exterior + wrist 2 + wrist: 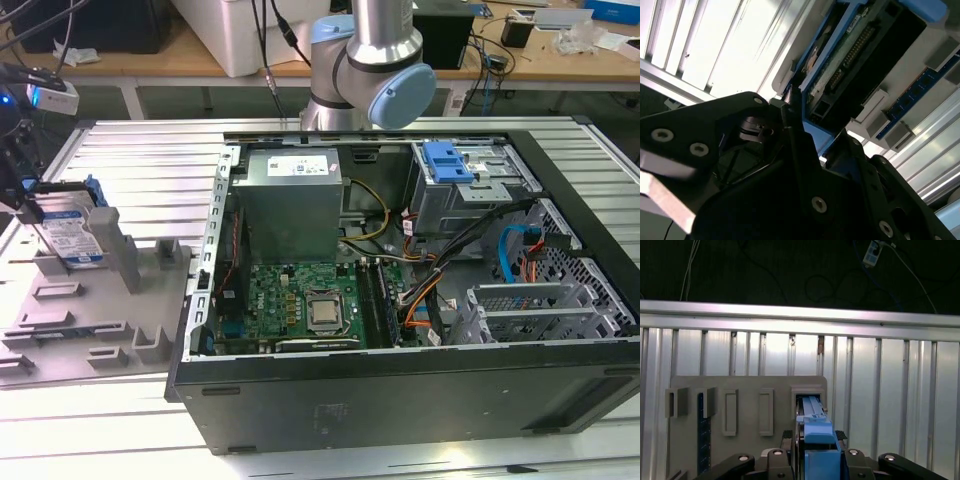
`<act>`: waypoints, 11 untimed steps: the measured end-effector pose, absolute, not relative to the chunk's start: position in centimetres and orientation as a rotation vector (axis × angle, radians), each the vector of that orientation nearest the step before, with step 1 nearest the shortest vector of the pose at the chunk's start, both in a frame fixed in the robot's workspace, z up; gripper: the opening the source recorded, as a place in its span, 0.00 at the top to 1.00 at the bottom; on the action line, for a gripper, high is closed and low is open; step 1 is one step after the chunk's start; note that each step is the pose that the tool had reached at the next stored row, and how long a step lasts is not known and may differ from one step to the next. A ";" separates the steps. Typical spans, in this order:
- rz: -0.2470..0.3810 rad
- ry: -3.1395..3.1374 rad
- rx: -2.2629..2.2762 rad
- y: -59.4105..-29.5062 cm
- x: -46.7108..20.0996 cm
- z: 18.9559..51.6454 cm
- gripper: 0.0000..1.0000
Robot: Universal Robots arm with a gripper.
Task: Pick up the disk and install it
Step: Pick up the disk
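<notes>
Blue-framed disk (72, 238) upright in grey rack (120, 330), gripper (813, 436) astride top edge

On the tabletop (150, 150), the disk (72, 235) stands upright in the rack (90, 320), to the exterior view's left of the computer case (400, 400).

The whole thing sits on a ribbed aluminium table (130, 150), and the slats catch some pretty bright glare in both wrist views. Behind it there's a long wooden workbench (150, 62) cluttered with cables (487, 62) and a white box (235, 35). Past the table's edge it's just dark floor (765, 270).
</notes>
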State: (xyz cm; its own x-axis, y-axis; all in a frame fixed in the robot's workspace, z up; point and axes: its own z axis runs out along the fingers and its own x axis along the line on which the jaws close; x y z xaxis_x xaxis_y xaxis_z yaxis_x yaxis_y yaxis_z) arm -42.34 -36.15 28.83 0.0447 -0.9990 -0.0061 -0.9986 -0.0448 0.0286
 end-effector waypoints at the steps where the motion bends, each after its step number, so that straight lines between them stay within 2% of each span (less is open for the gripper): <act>1: -0.038 -2.159 2.258 -36.2 -42.4 28.8 0.56; 2: -0.038 -2.159 2.258 -36.1 -42.4 28.8 0.50; 3: -0.038 -2.159 2.258 -36.1 -42.4 28.8 0.50; 4: -0.038 -2.159 2.258 -36.1 -42.4 28.8 0.43; 11: -0.038 -2.159 2.258 -35.4 -42.4 28.8 0.43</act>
State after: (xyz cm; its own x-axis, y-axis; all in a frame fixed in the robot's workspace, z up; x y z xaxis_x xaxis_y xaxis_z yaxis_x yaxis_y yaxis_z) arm -42.37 -35.42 28.83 0.0446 -0.9990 -0.0060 -0.9986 -0.0447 0.0290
